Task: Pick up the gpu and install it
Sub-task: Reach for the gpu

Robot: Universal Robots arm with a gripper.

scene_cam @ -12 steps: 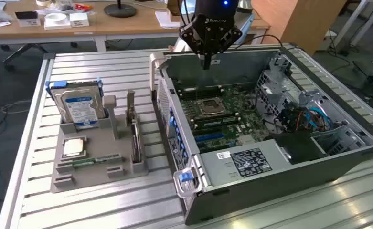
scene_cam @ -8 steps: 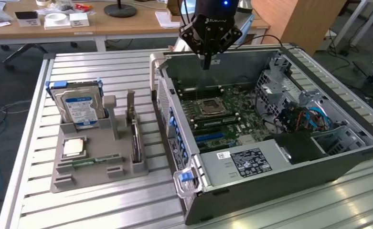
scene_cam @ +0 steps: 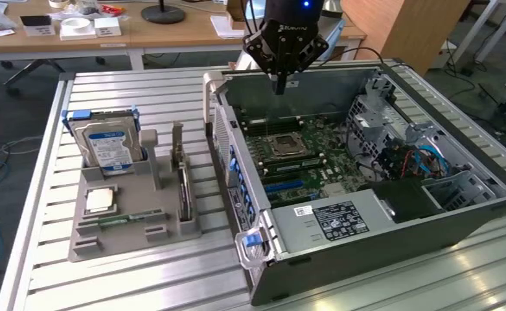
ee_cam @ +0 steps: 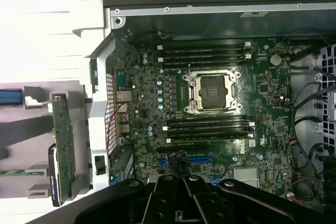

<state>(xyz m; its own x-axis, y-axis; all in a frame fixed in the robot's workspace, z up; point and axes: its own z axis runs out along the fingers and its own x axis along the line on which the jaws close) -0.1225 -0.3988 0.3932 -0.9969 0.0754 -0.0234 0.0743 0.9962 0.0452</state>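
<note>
Jaws pressed together, with nothing between them, hang over the open computer case [scene_cam: 391, 253], above its motherboard [ee_cam: 262, 108]. The gpu [scene_cam: 182, 184] stands on edge in the gray holder [scene_cam: 115, 241] on the slatted surface [scene_cam: 149, 285], near the hard drive [scene_cam: 107, 148] and well apart from the jaws.

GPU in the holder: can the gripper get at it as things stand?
Probably yes. The gpu stands on edge in the grey holder, top edge bare, the hard drive apart from it. The gripper hangs shut over the open case.
</note>
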